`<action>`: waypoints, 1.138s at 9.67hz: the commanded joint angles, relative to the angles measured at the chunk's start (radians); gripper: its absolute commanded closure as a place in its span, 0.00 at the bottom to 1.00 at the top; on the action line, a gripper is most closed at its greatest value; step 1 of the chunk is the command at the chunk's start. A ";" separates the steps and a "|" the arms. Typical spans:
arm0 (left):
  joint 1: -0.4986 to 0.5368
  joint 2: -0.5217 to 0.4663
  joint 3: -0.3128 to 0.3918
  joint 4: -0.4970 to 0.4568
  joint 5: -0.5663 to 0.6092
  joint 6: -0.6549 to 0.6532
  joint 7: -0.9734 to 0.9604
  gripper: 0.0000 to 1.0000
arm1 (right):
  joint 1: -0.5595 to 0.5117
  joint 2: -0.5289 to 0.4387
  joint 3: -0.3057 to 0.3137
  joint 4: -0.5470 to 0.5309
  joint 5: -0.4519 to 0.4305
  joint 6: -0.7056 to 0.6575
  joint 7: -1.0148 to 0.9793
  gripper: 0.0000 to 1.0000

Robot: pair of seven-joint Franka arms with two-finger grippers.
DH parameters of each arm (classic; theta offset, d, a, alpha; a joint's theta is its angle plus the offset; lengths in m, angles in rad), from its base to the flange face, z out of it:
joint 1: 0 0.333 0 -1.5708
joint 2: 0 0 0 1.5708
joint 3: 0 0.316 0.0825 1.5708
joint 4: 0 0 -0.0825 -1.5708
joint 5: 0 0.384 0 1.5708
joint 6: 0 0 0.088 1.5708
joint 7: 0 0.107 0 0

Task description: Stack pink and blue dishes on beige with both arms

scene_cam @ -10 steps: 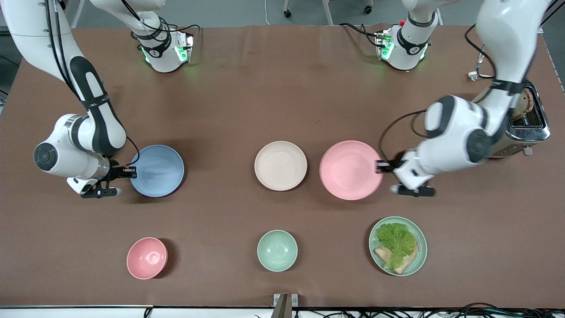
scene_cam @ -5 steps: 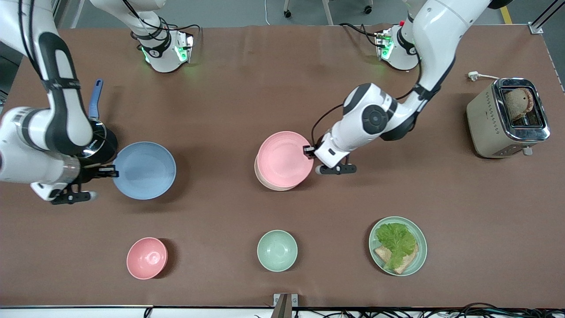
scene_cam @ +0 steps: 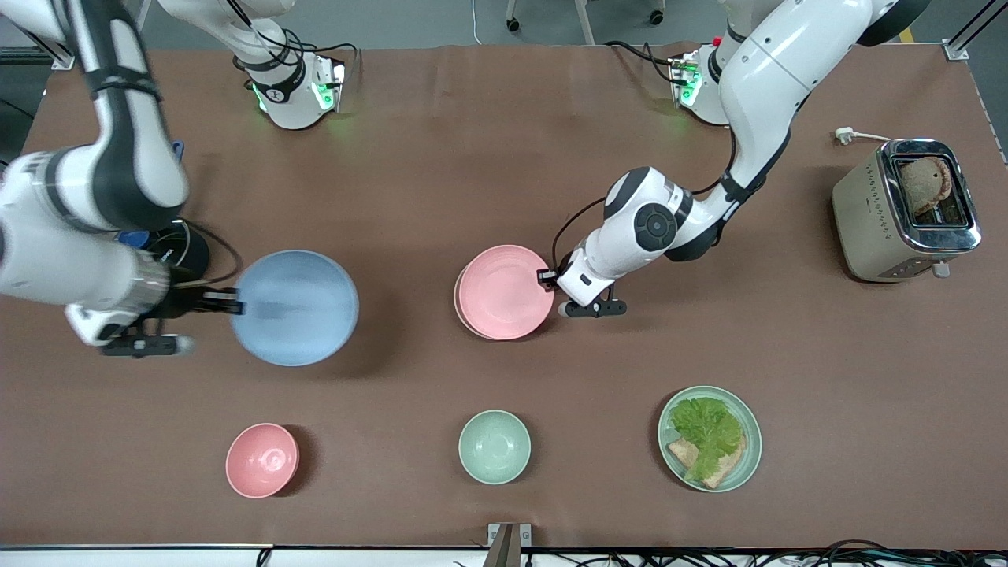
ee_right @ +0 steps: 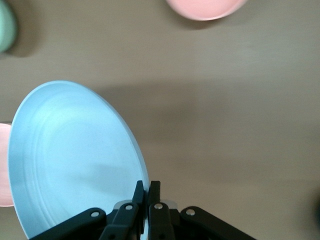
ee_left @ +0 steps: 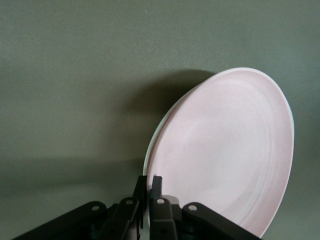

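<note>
Right hand (scene_cam: 224, 301), at the middle left of the front view, is pinching the rim of the blue plate (scene_cam: 295, 307), holding it over bare tabletop (scene_cam: 441, 173); its arm is blurring at that frame edge and hiding most of a dark object beside it. Left hand (scene_cam: 547, 277), at frame centre, is pinching the rim of the pink plate (scene_cam: 504, 291), which is lying on the beige plate (scene_cam: 457, 303); only a thin beige sliver is showing. Its forearm is slanting down from the upper right.
</note>
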 commanded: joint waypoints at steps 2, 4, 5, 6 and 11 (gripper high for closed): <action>-0.020 0.030 0.026 0.011 0.019 0.018 -0.011 0.12 | 0.013 -0.007 0.133 -0.060 0.022 0.054 0.116 1.00; 0.018 -0.030 0.026 0.022 0.020 -0.027 -0.027 0.00 | 0.042 -0.005 0.198 -0.138 0.022 0.155 0.213 1.00; 0.044 -0.083 0.026 0.048 0.020 -0.123 -0.026 0.00 | 0.049 -0.005 0.235 -0.184 0.022 0.224 0.237 1.00; 0.079 -0.139 0.026 0.094 0.022 -0.250 -0.023 0.00 | 0.053 0.002 0.270 -0.207 0.022 0.270 0.257 0.99; 0.269 -0.342 0.023 0.342 0.158 -0.757 0.035 0.00 | 0.139 0.140 0.302 -0.206 0.022 0.453 0.310 0.98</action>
